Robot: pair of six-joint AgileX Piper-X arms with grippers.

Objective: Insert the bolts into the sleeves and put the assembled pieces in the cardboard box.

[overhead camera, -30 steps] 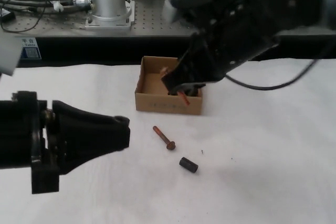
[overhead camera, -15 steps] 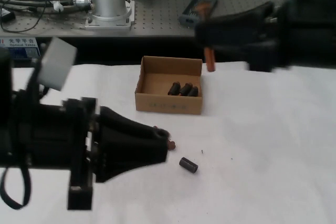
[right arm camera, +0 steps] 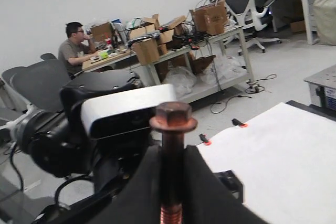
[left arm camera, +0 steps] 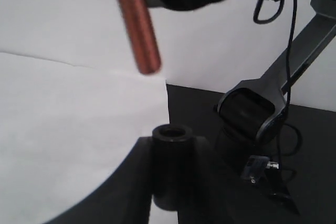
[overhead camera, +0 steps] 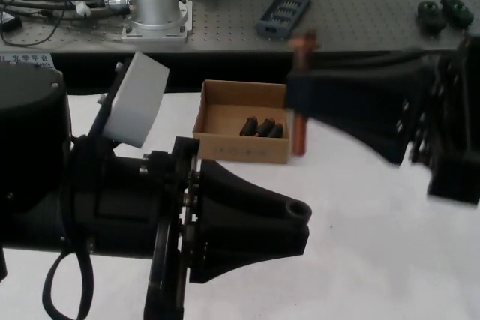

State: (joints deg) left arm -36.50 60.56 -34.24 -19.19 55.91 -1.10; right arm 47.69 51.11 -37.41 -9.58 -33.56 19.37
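**Bolt Held Over Sleeve, Both Clear of the Bench**

A white cloth (overhead camera: 375,222) covers the bench. A perforated metal table (overhead camera: 360,5) stands beyond it. The cardboard box (overhead camera: 240,149) sits on the far middle of the cloth, with three dark pieces (overhead camera: 262,127) inside. The left gripper (overhead camera: 296,219) is closed on a black sleeve (left arm camera: 171,163), bore upward. The right gripper (overhead camera: 300,94) is clamped on a copper-coloured bolt (right arm camera: 172,145), head up. The bolt's tip hangs above the sleeve without touching it, beside the box's right end.
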